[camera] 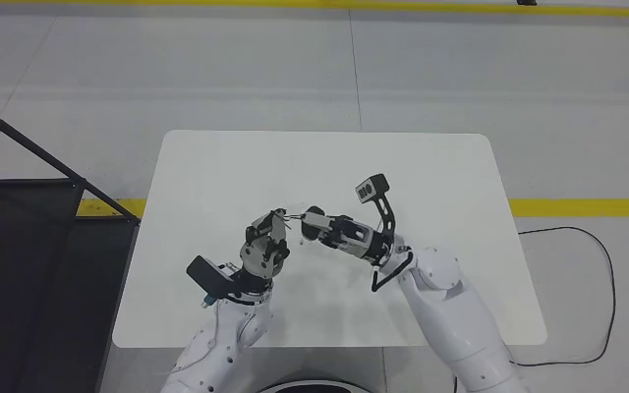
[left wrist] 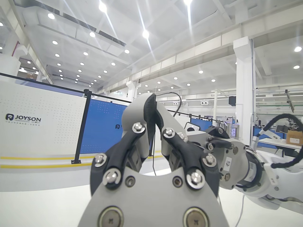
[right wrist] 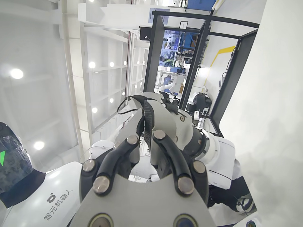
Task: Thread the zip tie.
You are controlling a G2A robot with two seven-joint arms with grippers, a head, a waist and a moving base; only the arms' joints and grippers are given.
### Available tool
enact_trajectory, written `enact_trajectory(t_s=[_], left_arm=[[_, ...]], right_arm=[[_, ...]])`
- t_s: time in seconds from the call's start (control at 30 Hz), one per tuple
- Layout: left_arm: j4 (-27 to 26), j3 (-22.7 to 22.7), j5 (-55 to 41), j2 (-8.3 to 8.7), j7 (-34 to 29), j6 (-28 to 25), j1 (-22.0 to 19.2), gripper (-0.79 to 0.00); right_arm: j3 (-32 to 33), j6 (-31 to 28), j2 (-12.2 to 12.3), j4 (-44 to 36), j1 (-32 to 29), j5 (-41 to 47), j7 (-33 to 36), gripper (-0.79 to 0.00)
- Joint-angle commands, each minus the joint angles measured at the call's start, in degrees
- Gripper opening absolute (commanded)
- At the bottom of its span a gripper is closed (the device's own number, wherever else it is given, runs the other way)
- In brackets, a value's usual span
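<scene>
left hand [left wrist: 152, 101], right hand [right wrist: 144, 109], both pinching one zip tie [left wrist: 180, 103]

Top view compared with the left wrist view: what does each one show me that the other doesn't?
Top view: the white table seen whole, with the work held above its near half. Left wrist view: the thin black zip tie up close, pinched in the shut left tool, its loop curving beyond the tips, plus ceiling lights. Both: the left tool and right tool nearly tip to tip.
</scene>
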Motion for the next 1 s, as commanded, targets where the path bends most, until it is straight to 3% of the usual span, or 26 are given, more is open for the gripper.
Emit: enact_trajectory(t_s=[0.0,0.17,0.53,0.97], left_arm=[[0.00,-0.03,0.00,-0.04,0.07,0.17,0.01,-0.785],[0.28,-0.39,1.94,-0.13,1.15,3.00,-0.15,-0.785],[4.26,0.35,8.67,-0.86,7.33,14.45,-1.80,-0.785],[6.46,1.03,9.14,-1.52,8.81,16.61,-3.02,-0.785]], right_arm=[[0.19,-0.01,-0.02,-0.08,-0.07,0.45,-0.52,-0.785],[0.56,-0.71,-0.09,-0.28,-0.48,2.04,-1.37,-0.785],[1.62,-1.66,-0.11,-0.48,-0.65,5.10,-0.82,-0.785],[2.03,-4.13,0.06,-0.41,-1.19,6.69,4.19,-0.785]])
